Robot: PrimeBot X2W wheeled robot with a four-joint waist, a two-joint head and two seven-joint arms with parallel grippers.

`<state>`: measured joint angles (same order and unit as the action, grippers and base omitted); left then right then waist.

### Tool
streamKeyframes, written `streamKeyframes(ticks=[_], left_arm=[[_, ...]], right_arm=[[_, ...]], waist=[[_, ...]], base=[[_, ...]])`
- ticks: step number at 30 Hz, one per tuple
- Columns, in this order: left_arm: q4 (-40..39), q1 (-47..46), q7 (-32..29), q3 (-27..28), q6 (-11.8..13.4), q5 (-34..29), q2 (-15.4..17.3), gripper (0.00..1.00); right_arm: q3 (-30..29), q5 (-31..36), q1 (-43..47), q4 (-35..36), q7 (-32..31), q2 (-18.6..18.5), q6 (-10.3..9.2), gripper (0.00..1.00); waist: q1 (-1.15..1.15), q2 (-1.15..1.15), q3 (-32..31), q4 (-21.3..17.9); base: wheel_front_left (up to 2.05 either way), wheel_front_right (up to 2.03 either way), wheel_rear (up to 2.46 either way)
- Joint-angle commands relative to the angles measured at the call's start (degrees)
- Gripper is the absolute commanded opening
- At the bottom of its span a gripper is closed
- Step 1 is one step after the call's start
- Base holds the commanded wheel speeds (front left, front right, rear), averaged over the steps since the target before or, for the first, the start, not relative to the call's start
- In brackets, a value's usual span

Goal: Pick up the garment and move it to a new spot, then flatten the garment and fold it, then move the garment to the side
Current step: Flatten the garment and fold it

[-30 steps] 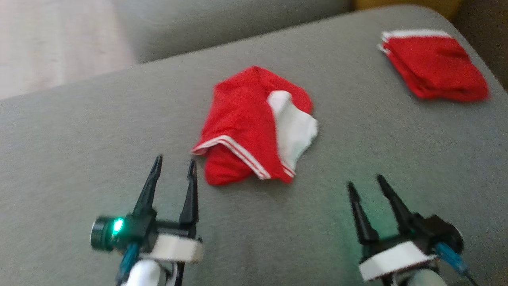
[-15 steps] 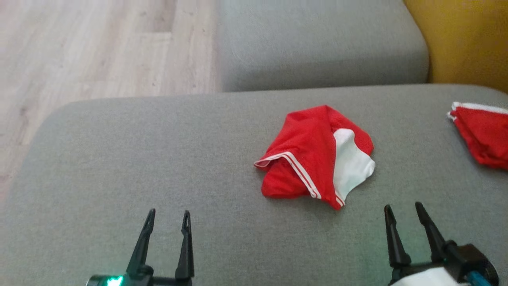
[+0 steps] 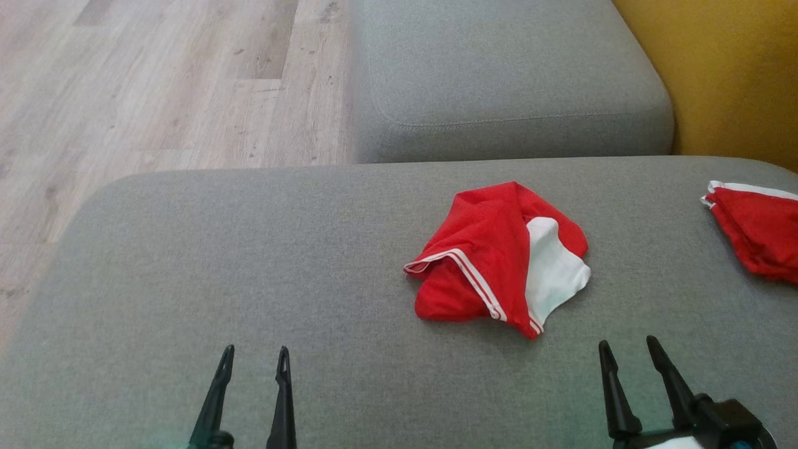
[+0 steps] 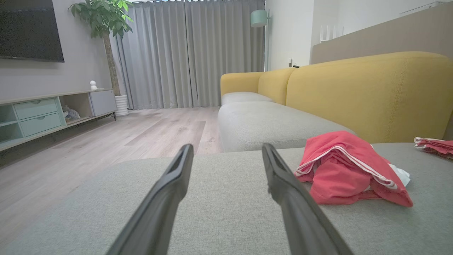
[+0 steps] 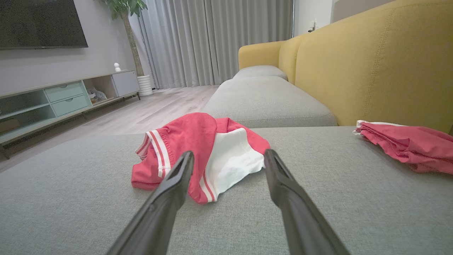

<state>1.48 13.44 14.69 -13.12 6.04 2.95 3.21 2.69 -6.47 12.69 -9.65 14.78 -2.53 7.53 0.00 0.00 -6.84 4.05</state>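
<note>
Garment (image 3: pixel 499 262) is lying crumpled right of centre on the grey cushion (image 3: pixel 218 249). Left gripper (image 3: pixel 256 350) and right gripper (image 3: pixel 626 342) are hovering short of it, fingers spread, holding nothing. Pick-up is likely beginning; the nearer right gripper is needing to advance onto a fold.

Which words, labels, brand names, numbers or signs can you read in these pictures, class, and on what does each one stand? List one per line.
No text can be read anywhere.
The crumpled red and white garment shows white stripes but no lettering.
The second red garment shows no print.
The dark screen on the wall is blank.
</note>
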Motion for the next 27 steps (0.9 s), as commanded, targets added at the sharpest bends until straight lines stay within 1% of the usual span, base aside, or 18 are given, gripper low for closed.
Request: streamKeyframes(ticks=[1,18,23,27], left_arm=[[-1.9,-1.8,0.3,2.0,0.0,-0.2,-0.3,1.0],[-1.2,-1.7,0.3,1.6,-0.4,-0.2,-0.3,1.0],[1.5,-3.3,0.3,-1.5,-2.7,-0.8,-0.3,1.0],[5.7,-6.8,0.3,-6.6,-5.5,-0.5,-0.3,1.0]], right_arm=[[1.4,-0.3,-1.4,2.0,0.2,-0.3,-0.04,1.0],[1.6,-0.5,-1.5,2.2,0.2,-0.3,-0.04,1.0],[2.5,-0.1,-2.4,2.3,0.2,-0.3,-0.04,1.0],[3.3,0.6,-3.1,2.2,0.2,-0.3,-0.04,1.0]], waist=[[0.0,0.0,0.0,0.0],[0.0,0.0,0.7,0.4],[0.0,0.0,2.0,-0.8],[0.0,0.0,3.3,-3.0]], base=[[0.0,0.0,0.0],[0.0,0.0,0.0],[0.0,0.0,0.0],[0.0,0.0,0.0]])
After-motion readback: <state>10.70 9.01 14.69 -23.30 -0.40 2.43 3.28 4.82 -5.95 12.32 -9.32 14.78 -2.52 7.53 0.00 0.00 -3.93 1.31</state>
